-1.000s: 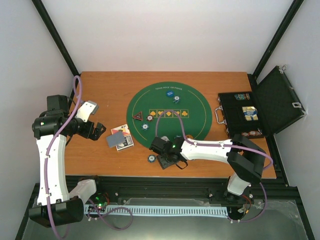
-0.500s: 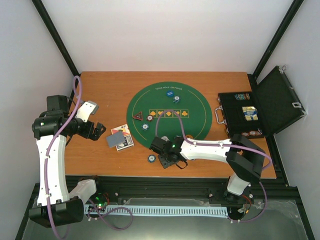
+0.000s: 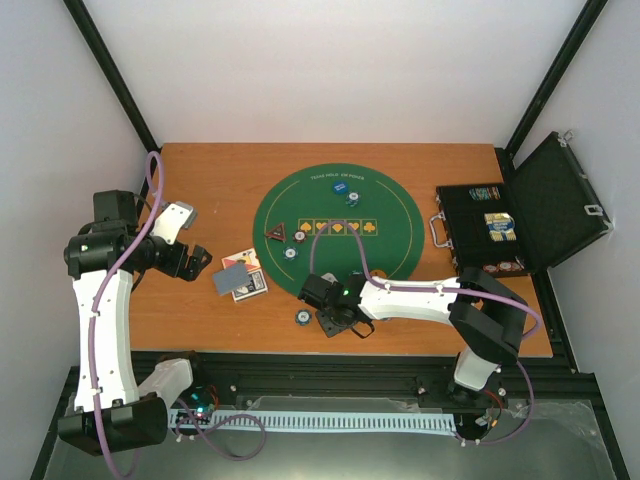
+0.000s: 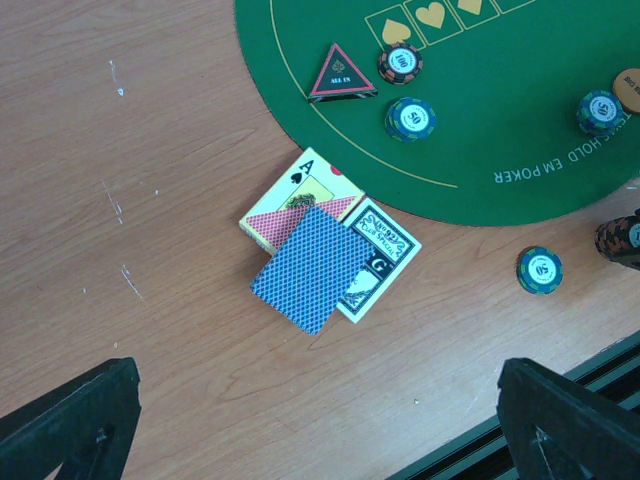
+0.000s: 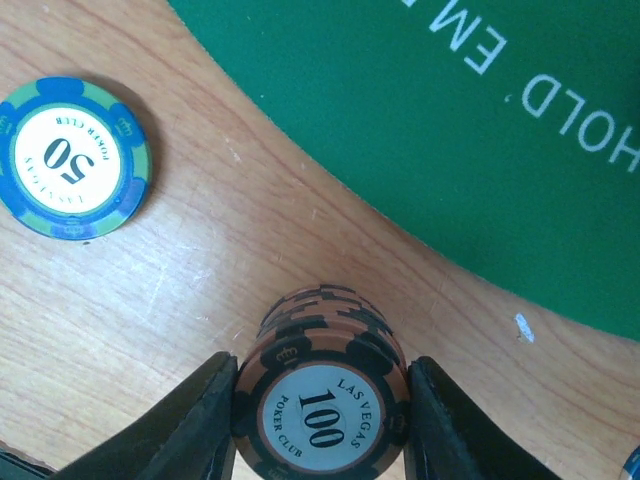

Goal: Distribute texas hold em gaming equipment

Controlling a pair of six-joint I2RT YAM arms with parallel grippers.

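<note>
We are gripping a short stack of brown-black 100 chips (image 5: 322,400) in the right end effector (image 5: 322,425), its fingers pressing on both sides of the stack. The stack is sitting at, or just above, the bare desk (image 5: 200,290), just off the near edge of the green mat (image 5: 500,140). We cannot tell whether it is touching the wood.

A blue-green 50 chip (image 5: 72,158) is lying near it, apart from the fingers. We are judging that the grip needs to stay level and low on the stack so that no bottom chip slips out. Any travel should go straight up before going sideways, clear of the 50 chip.

The left end effector (image 4: 320,420) is hanging wide open over the playing cards (image 4: 312,265), away from the mat.

Against the view a second ago, the right elbow is sitting slightly further left. The stack, the cards and the left arm are showing no shift.
</note>
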